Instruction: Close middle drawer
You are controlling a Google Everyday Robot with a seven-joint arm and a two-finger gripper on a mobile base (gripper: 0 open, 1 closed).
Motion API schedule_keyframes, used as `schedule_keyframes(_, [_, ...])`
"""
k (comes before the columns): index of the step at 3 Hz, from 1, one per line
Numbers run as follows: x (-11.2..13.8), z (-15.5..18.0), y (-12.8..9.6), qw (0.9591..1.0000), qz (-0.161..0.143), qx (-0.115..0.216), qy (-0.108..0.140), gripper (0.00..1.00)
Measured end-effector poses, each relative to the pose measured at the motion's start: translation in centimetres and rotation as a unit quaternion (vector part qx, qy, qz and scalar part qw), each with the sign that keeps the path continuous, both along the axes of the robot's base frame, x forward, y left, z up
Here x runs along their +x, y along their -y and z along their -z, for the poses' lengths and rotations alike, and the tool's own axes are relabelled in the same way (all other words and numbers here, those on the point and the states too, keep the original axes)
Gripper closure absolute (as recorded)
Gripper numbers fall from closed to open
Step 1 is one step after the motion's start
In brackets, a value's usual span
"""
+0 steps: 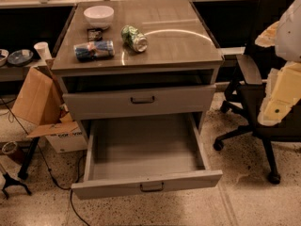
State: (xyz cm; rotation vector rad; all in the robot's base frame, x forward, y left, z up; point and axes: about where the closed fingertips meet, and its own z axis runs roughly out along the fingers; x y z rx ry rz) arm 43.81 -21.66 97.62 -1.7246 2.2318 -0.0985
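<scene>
The middle drawer [143,147] is the 2nd of the cabinet's 3, a wide, deep grey box with a plain flat front. It is pulled far out toward the camera, so its bare grey floor and its 2 side walls show in full. Its front panel stands lowest in view, level, just above the speckled floor, with a small dark handle [152,187] at its centre. Its rear end runs under the drawer above. The claw [278,95] hangs at the right edge of view, well apart from the middle drawer.
</scene>
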Motion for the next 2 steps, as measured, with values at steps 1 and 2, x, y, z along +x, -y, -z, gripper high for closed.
schedule_keyframes(1, [0.0,0.0,0.0,1.0,0.0,0.0,0.0,0.0])
schedule_keyframes(2, [-0.5,2.4,-0.3,1.0,0.005,0.006,-0.004,0.0])
